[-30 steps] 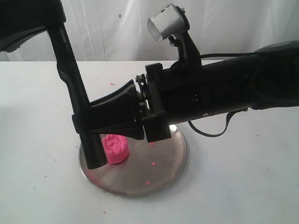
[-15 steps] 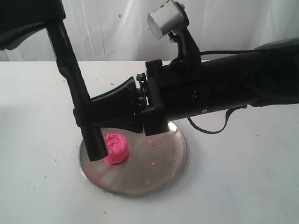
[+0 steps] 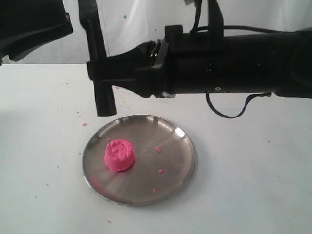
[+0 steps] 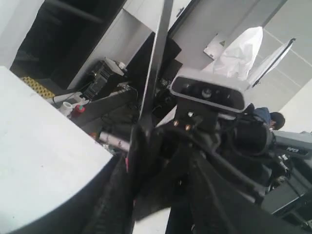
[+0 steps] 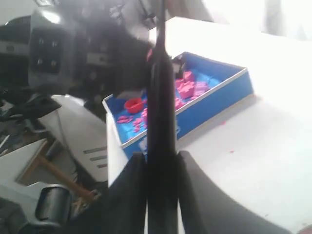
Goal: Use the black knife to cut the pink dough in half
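The pink dough (image 3: 119,155), a squat cylinder with a dimpled top, stands whole on the left part of the round steel plate (image 3: 187,157). My right gripper (image 3: 100,73) reaches across from the right and is shut on the black knife (image 3: 103,100), which hangs upright above the plate's far rim, clear of the dough. The right wrist view shows the knife (image 5: 161,97) clamped between the two fingers of that gripper (image 5: 162,161). My left gripper (image 4: 163,156) has its fingers spread, with the knife (image 4: 155,68) beyond them. Only the left arm (image 3: 29,24) shows at the exterior view's top left.
Pink crumbs (image 3: 159,171) lie on the plate and the white table (image 3: 253,195). A blue tray (image 5: 229,90) holding pink scraps and a red cup stands on the table in the right wrist view. The right arm's camera (image 4: 207,92) faces the left wrist.
The right gripper has lifted the knife up and back off the plate; its lower end, which stood beside the dough, now hangs well above the far rim. The dough has not moved.
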`<state>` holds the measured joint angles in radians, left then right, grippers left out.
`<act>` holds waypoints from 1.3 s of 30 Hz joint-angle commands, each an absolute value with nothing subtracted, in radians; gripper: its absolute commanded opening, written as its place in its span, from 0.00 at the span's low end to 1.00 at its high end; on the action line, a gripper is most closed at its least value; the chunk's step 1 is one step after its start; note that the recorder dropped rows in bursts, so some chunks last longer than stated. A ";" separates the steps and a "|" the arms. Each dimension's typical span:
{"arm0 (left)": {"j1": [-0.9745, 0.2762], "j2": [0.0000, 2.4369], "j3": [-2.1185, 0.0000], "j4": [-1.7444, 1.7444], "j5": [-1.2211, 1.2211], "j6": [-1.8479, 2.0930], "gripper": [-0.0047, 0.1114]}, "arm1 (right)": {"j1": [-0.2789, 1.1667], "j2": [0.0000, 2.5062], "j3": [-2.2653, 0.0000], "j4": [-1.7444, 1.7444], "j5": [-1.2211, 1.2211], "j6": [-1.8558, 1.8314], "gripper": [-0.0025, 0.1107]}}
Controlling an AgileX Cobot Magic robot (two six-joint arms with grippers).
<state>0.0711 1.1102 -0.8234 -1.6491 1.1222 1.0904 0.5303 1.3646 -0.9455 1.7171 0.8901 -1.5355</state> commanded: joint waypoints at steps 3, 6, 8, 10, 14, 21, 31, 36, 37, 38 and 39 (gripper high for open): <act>0.069 1.105 -0.828 -1.581 1.198 1.071 0.44 | 0.527 1.191 -0.956 1.354 0.525 -1.220 0.02; 0.069 1.105 -0.828 -1.563 1.182 1.071 0.44 | 0.527 1.143 -0.960 1.048 0.520 -0.936 0.02; 0.069 1.105 -0.828 -1.547 1.153 1.068 0.44 | 0.527 1.135 -0.982 0.787 0.592 -0.718 0.02; 0.069 1.105 -0.828 -1.508 1.114 1.046 0.43 | 0.527 1.148 -1.031 0.471 0.739 -0.424 0.02; 0.069 1.105 -0.828 -1.418 1.032 1.015 0.43 | 0.527 1.217 -1.111 0.231 1.041 -0.323 0.02; 0.067 1.110 -0.770 -1.418 0.933 1.043 0.43 | 0.587 1.403 -1.132 0.230 1.063 -0.388 0.02; -0.042 1.237 -0.730 -1.430 0.682 1.142 0.10 | 0.689 1.609 -1.253 0.188 1.022 -0.356 0.02; -0.042 1.276 -0.730 -1.447 0.567 1.207 0.04 | 0.689 1.675 -1.290 0.184 1.033 -0.355 0.02; -0.042 1.289 -0.730 -1.447 0.570 1.216 0.04 | 0.689 1.689 -1.295 0.184 1.036 -0.355 0.02; -0.042 1.308 -0.730 -1.449 0.575 1.220 0.04 | 0.689 1.704 -1.302 0.184 1.042 -0.355 0.02; -0.042 1.324 -0.730 -1.462 0.575 1.220 0.04 | 0.689 1.720 -1.310 0.184 1.045 -0.355 0.02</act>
